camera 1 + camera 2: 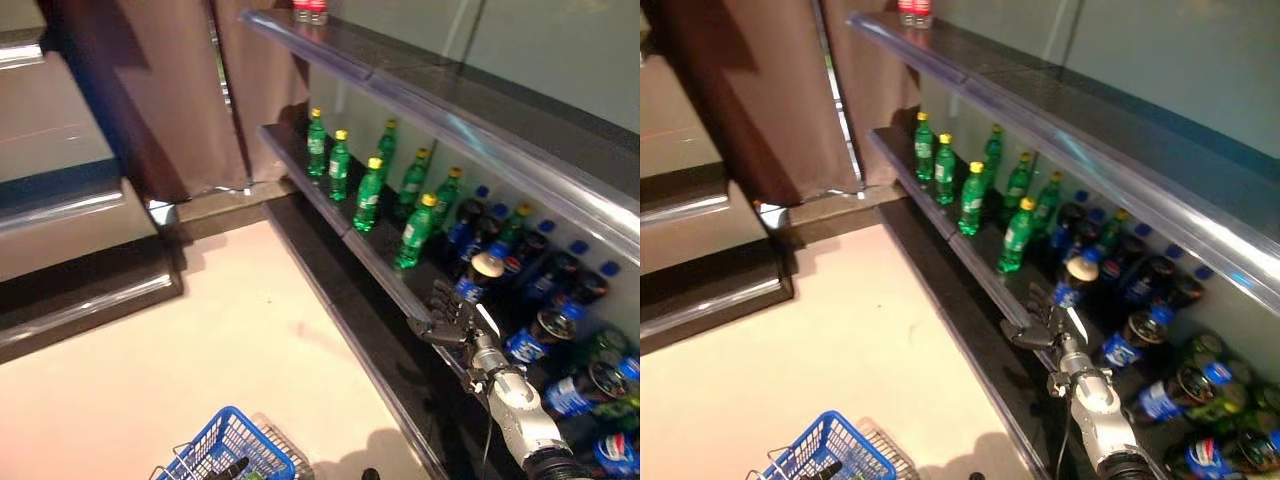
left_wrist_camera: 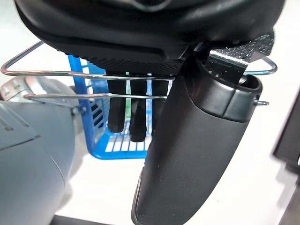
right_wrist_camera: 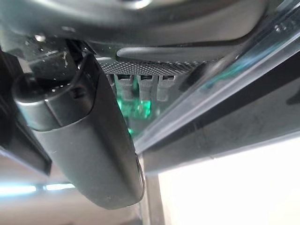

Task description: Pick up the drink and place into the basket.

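The right hand [image 1: 447, 312], fingers spread, reached toward a dark cola bottle [image 1: 478, 276], probably heavy and slick, best gripped round its middle; left hand [image 2: 140, 112] hooked the basket [image 1: 232, 447] handles.

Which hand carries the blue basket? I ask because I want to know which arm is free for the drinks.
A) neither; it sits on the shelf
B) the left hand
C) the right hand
B: in the left wrist view the left hand has its fingers curled round the wire handles of the blue basket, while the right hand is up at the shelf by the bottles.
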